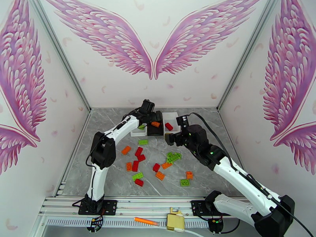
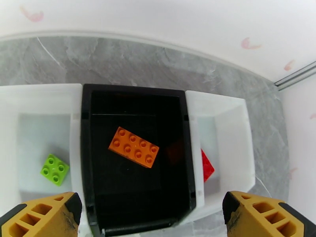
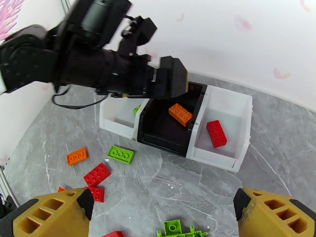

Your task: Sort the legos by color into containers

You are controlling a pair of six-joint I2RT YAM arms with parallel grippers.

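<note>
Black bin (image 2: 85, 155), orange lego (image 2: 133, 147); white bins (image 2: 237, 147); table (image 2: 118, 60) grey, seemingly marbled.

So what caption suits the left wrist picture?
Left gripper open overhead: orange lego in black bin, green lego in left white bin, red lego in right white bin.

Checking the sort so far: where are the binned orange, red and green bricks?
Orange brick (image 2: 134, 147), left wrist view, studded top.
Red brick (image 3: 217, 133), right wrist view, studded top.
Green brick (image 2: 54, 169), left wrist view, studded top.
</note>
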